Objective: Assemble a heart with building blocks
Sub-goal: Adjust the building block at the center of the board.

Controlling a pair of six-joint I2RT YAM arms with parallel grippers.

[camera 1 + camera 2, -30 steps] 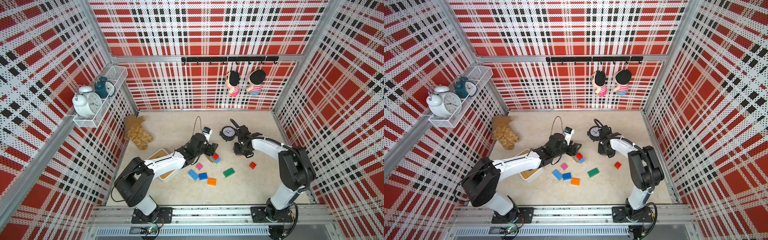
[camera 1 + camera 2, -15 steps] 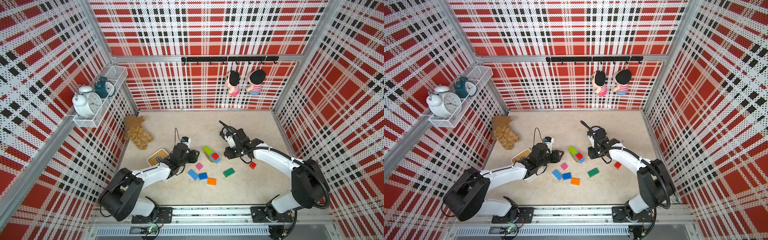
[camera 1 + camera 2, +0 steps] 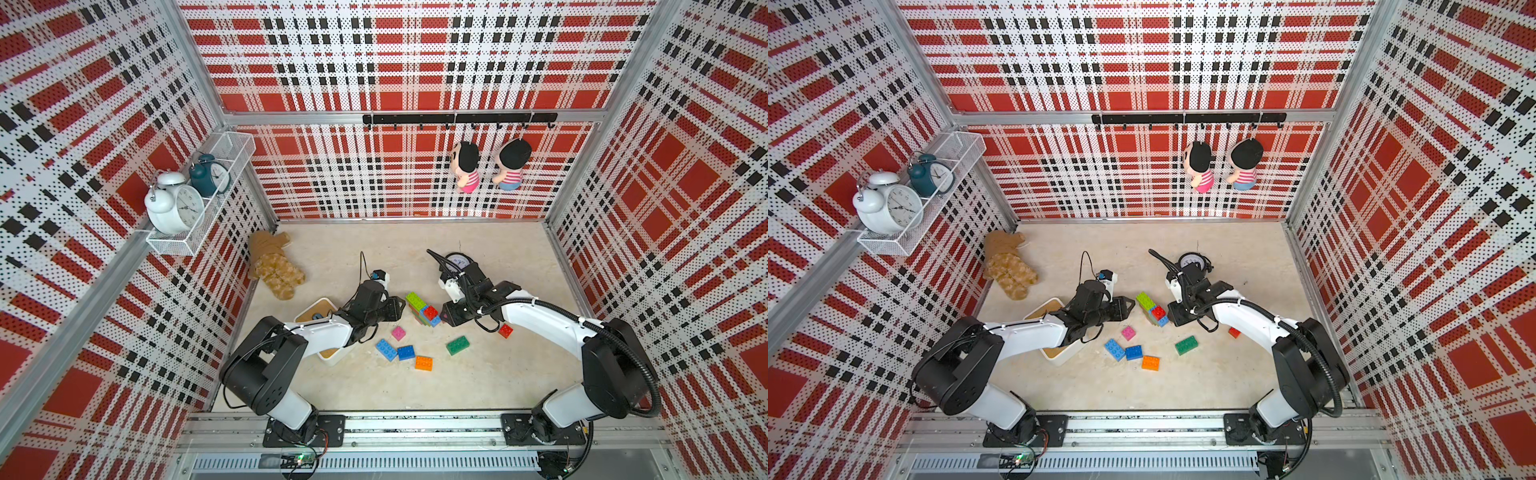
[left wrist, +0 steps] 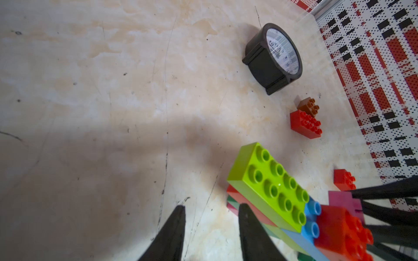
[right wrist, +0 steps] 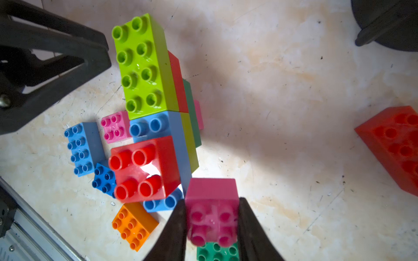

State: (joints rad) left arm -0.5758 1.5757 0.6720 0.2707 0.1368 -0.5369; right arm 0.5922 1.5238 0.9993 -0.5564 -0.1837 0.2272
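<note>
A block stack stands mid-floor in both top views, topped by a lime brick (image 3: 415,300) (image 3: 1145,300) (image 5: 141,63) and a red square block (image 3: 430,311) (image 5: 144,167) over blue, green and red layers. My left gripper (image 3: 400,309) (image 4: 211,206) sits just left of the stack, its jaws slightly apart with only bare floor between them. Right of the stack, my right gripper (image 3: 445,319) (image 5: 212,201) is shut on a pink block (image 5: 210,189) (image 4: 343,200), held close to the stack's blue layer. Loose pink (image 3: 398,333), blue (image 3: 386,349), orange (image 3: 423,363), green (image 3: 457,345) and red (image 3: 505,330) blocks lie in front.
A black round clock (image 3: 459,262) stands behind the right gripper, with a red brick (image 4: 305,124) and a brown block (image 4: 308,106) near it. A white box (image 3: 328,353) lies under the left arm. A plush bear (image 3: 274,266) rests at the back left.
The left gripper came off the stack, drew back left, then returned beside it with narrower jaws. The right gripper moved from near the clock to the stack's right side, still holding the pink block.
</note>
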